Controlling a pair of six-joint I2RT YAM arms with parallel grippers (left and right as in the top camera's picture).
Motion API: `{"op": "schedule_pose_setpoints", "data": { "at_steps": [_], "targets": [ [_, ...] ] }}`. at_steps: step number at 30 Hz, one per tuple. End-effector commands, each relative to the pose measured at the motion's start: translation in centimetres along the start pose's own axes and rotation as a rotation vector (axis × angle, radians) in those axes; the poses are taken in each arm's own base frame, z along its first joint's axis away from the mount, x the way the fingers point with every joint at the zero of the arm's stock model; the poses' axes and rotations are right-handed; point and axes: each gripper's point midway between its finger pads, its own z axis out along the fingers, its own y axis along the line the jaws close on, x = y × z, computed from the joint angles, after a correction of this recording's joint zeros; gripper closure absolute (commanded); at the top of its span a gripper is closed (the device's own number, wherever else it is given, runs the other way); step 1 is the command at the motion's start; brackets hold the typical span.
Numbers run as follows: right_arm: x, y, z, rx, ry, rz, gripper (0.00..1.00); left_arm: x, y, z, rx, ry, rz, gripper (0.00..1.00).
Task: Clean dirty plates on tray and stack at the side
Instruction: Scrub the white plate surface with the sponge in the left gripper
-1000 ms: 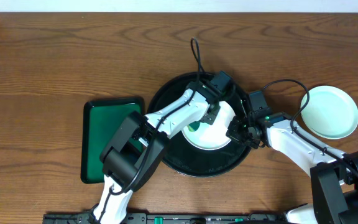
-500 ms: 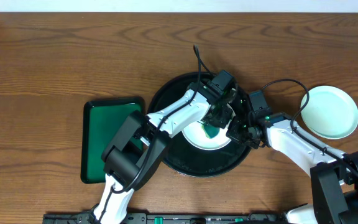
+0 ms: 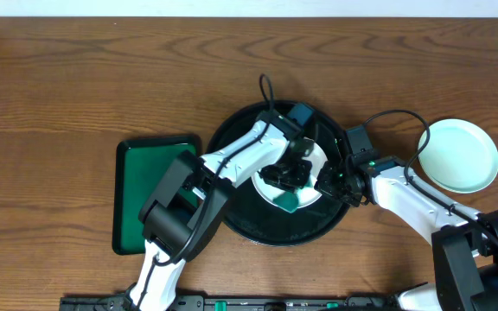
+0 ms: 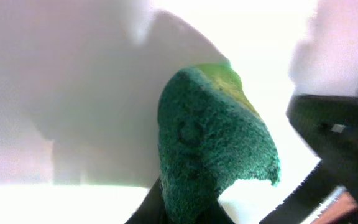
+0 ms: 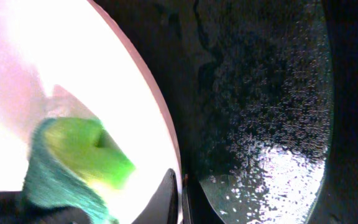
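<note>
Overhead, the left gripper point(image 3: 288, 184), clamping the sponge point(image 3: 290, 202), is sliding from the plate's point(image 3: 267, 187) 9 toward 6 o'clock; wiping is advancing. The right gripper point(image 3: 328, 183) is pinching its 3 o'clock rim.

Two plates point(image 3: 269, 192) point(image 3: 461, 155), two trays point(image 3: 266, 235) point(image 3: 145, 199), one sponge point(image 3: 290, 201)

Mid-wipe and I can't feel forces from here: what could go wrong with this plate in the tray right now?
1. The right gripper seems to pinch only the rim of the white plate; the sponge pushing across it could lever the plate loose.
2. The black tray is beaded with water, so a freed plate might slide.
3. The left gripper works very near the right one; they could bump.
</note>
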Motion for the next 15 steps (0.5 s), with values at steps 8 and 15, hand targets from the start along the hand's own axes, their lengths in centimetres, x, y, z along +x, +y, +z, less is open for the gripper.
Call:
{"op": "schedule_pose_setpoints", "data": {
  "at_steps": [8, 15],
  "targets": [
    [0.2, -3.0, 0.7, 0.11, -0.009, 0.008, 0.99, -2.2, 13.5, -3.0, -0.559, -0.159, -0.243, 0.93],
    [0.3, -3.2, 0.7, 0.115, -0.004, 0.005, 0.99, -4.9, 14.2, -5.9, -0.634, -0.279, -0.245, 0.93]
  ]
}}
